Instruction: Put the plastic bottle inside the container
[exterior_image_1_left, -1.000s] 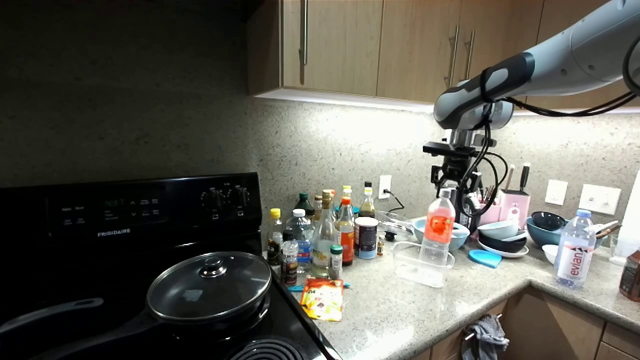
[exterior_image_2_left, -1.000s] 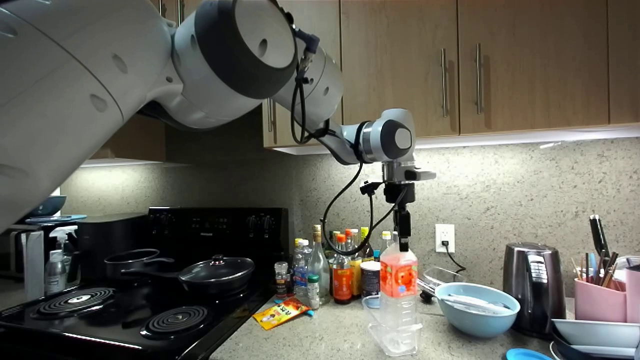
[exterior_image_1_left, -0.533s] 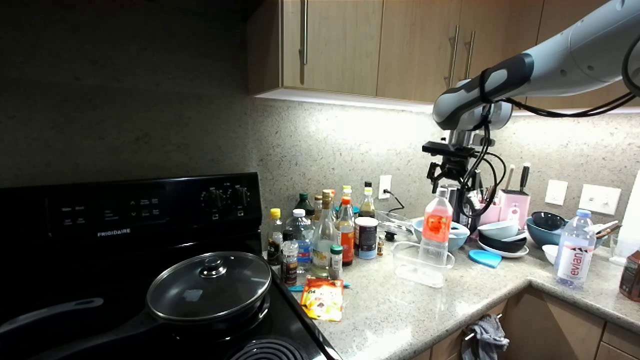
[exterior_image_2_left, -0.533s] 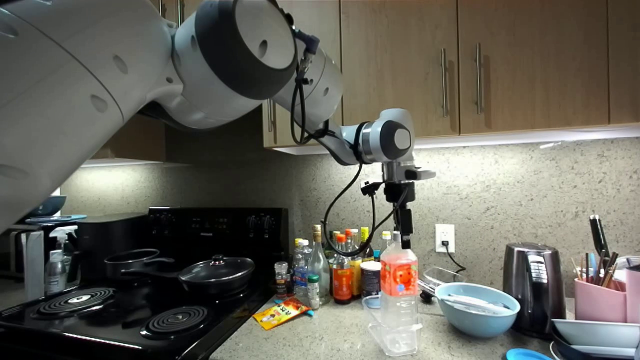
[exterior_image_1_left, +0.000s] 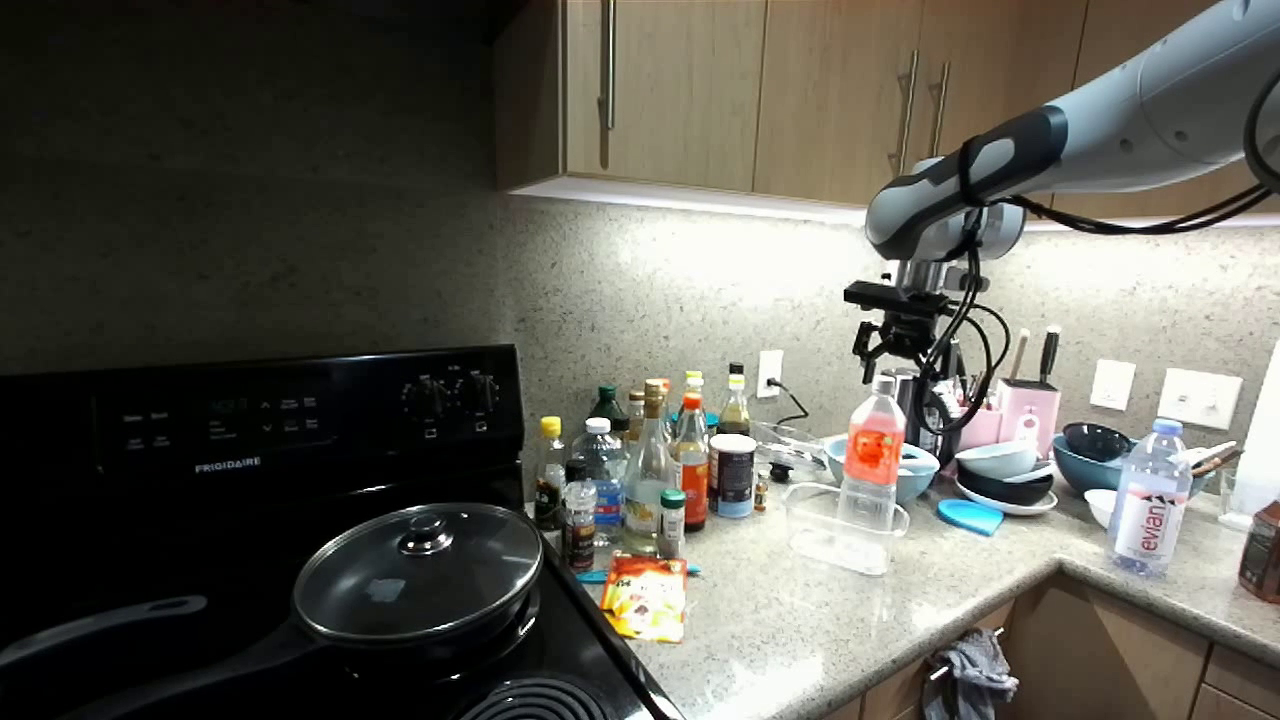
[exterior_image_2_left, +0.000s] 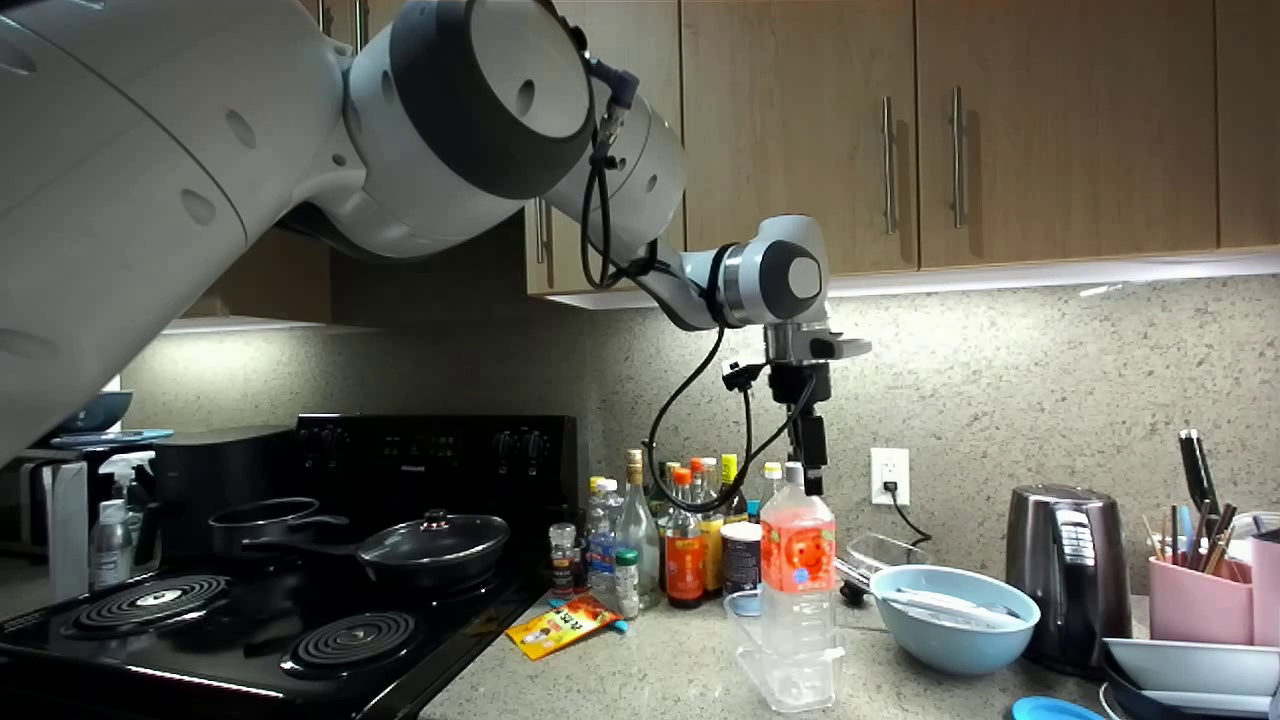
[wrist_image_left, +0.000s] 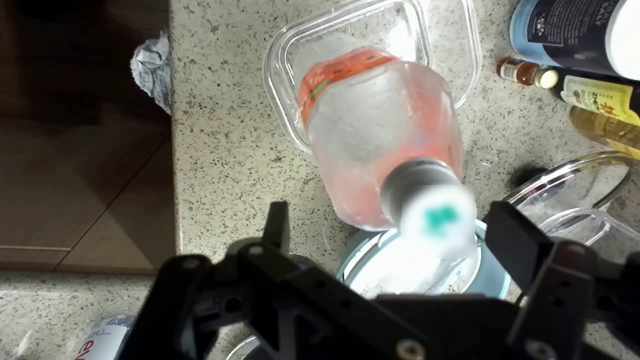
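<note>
The plastic bottle is tall and see-through, with a red-orange label and a white cap. It stands about upright with its base inside the clear plastic container on the counter. The bottle and the container also show in another exterior view. In the wrist view the bottle rises from the container toward the camera. My gripper is open, its fingers spread wide with the cap between them and touching neither. The gripper is just above the bottle's top, also in an exterior view.
A light blue bowl stands close behind the bottle. Several sauce bottles and a dark canister stand by the wall. A packet lies near the stove. An Evian bottle and stacked bowls are farther along the counter.
The gripper's fingers have opened and come off the bottle's top, and the gripper has risen very slightly. The bottle has shifted a little and stays standing in the container.
</note>
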